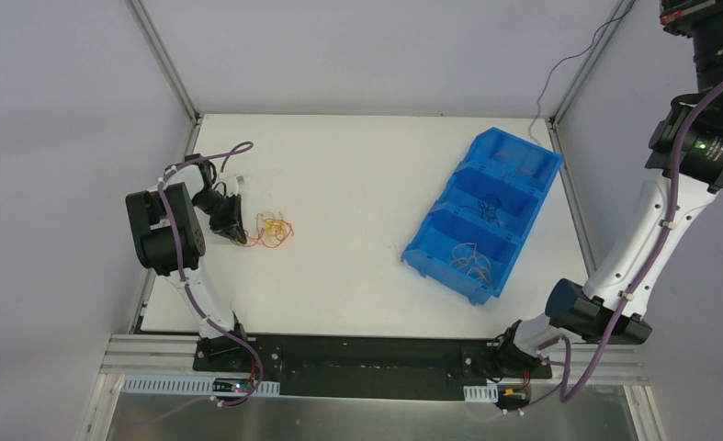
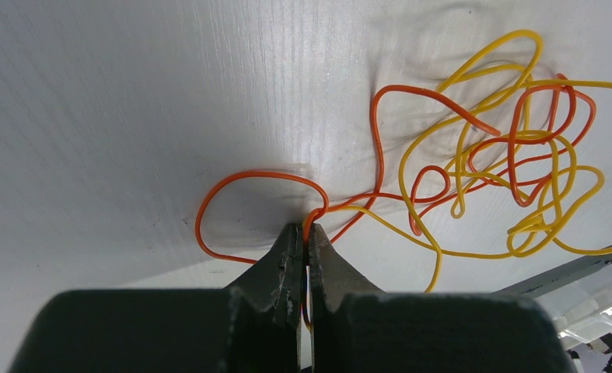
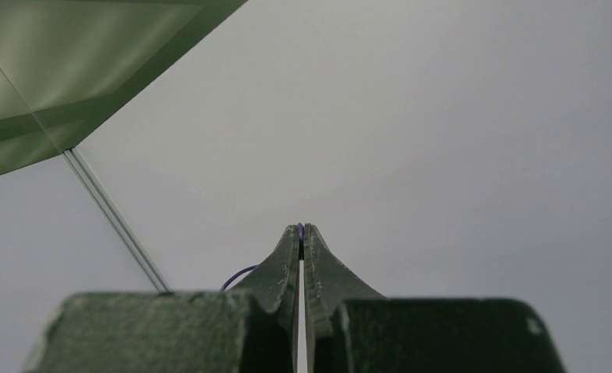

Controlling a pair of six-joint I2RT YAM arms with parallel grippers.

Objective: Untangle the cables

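The cables are a small tangle of thin orange and yellow wires on the white table, left of centre. In the left wrist view the tangle lies to the right. My left gripper is at the tangle's left edge, low on the table. It is shut on an orange wire that loops out to the left of the tips. My right gripper is raised high against the grey wall and is shut on a thin purple wire. That hand is out of the top view.
A blue bin with several compartments lies at an angle on the right of the table. It holds thin wires, some dark and some pale. The right arm rises along the right edge. A thin grey cord hangs at the back wall.
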